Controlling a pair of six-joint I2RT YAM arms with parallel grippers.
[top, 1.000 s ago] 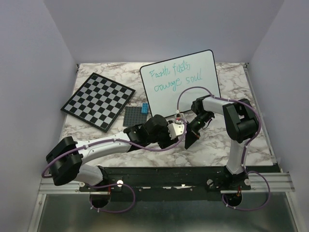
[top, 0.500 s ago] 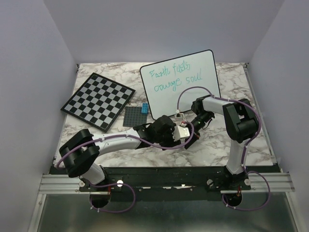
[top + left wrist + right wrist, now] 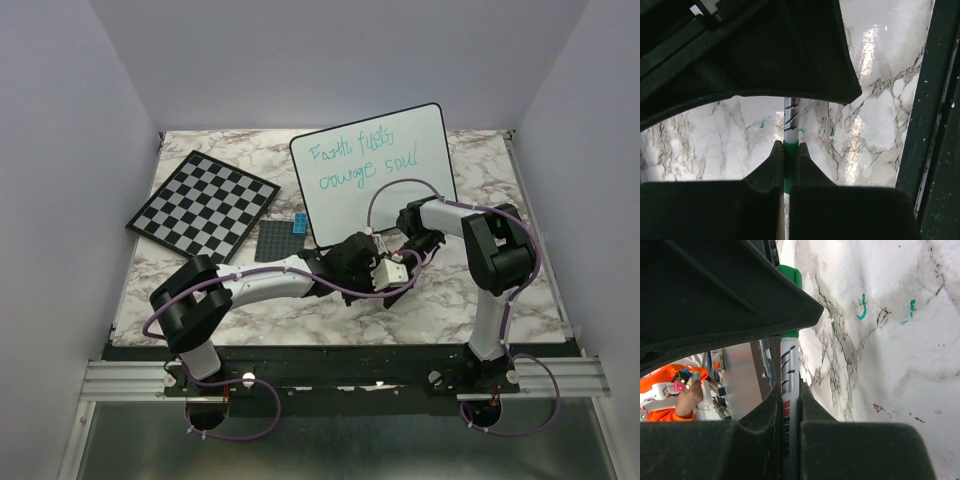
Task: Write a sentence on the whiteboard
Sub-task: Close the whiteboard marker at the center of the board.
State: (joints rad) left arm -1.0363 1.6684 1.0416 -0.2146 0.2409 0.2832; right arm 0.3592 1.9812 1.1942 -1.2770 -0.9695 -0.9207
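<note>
Sentence [image 3: 365, 155] looks complete: two teal lines on the board [image 3: 432, 135], which sits by the far edge, right of centre.

Step in hand, my guess: capping or handing over the marker [image 3: 790, 117], held just in front of the board's near edge.
- Left gripper [image 3: 790, 148] is pinched on its green end.
- Right gripper [image 3: 788, 390] is pinched on the silver barrel.
- Keep both wrists coaxial and push straight along the barrel, no twist.
- Let go one side only once seated.

Board's long axis runs roughly along the far edge, right end farther back. Its face is turned to the arms, and the lines read along that axis.
</note>
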